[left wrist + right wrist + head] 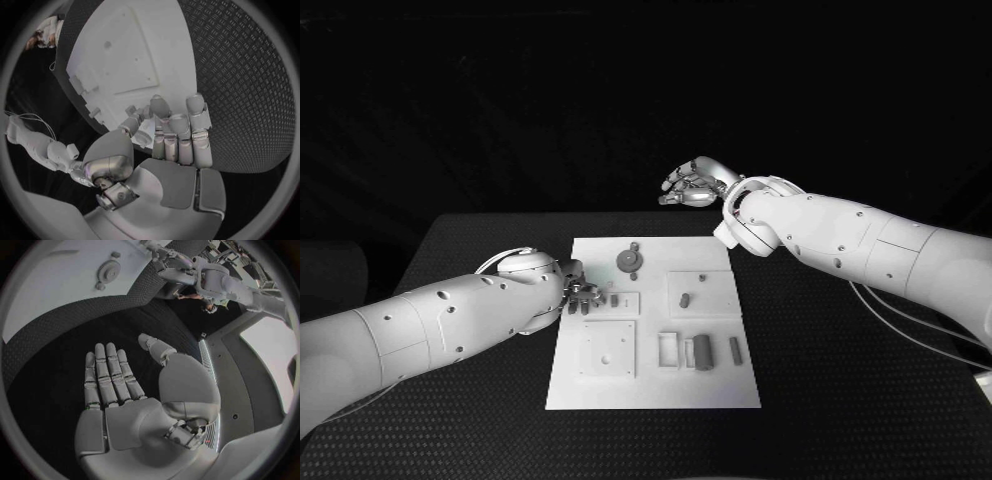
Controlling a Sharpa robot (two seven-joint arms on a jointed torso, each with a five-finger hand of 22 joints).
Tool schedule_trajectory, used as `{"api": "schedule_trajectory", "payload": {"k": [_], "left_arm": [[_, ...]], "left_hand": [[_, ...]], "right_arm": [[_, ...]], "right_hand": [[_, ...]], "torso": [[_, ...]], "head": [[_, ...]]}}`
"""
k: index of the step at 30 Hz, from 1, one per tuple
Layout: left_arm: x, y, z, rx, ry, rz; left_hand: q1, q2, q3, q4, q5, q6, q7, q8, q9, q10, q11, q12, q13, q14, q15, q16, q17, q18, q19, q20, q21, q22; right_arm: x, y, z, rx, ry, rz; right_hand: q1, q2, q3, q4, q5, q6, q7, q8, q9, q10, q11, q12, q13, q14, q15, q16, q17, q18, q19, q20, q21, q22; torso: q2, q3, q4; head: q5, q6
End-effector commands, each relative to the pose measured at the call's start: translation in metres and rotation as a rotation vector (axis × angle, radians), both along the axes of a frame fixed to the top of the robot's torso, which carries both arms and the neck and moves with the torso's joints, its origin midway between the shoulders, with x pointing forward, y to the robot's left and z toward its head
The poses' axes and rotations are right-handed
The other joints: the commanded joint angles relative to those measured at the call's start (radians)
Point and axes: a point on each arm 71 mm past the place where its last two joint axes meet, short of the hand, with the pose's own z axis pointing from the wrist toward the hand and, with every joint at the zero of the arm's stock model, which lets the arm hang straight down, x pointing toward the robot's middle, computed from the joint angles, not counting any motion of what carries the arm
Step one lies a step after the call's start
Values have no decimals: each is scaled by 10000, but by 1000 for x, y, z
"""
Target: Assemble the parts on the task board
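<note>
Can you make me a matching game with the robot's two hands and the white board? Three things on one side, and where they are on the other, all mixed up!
Things:
1. left hand
2. right hand
3. task board

Places:
A. flat in the middle of the table
B. at the board's left edge, fingers over it
C. up beyond the board's far end, fingers spread, holding nothing

Pairs: 1-B, 2-C, 3-A
</note>
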Motion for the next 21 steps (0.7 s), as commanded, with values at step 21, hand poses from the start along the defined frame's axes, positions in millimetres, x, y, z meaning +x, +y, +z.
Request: {"api": "schedule_trajectory", "payload": {"k": [21], "left_arm": [[0,2,-2,-546,123,174]], "left_hand": [[118,-154,42,22,-34,-85,17,-11,12,-82,-16,-25,1,0,-88,-70,-19,27,-30,-47,-48,191]], "right_arm": [[-1,1,0,12,-24,109]], "right_hand": [[104,19,-66,-6,43,-61,267,47,-22,77,19,-58,-30,-7,91,-70,25,-111,-72,10,-67,30]], "torso": [[-4,1,0]], "head": [[-7,4]]}}
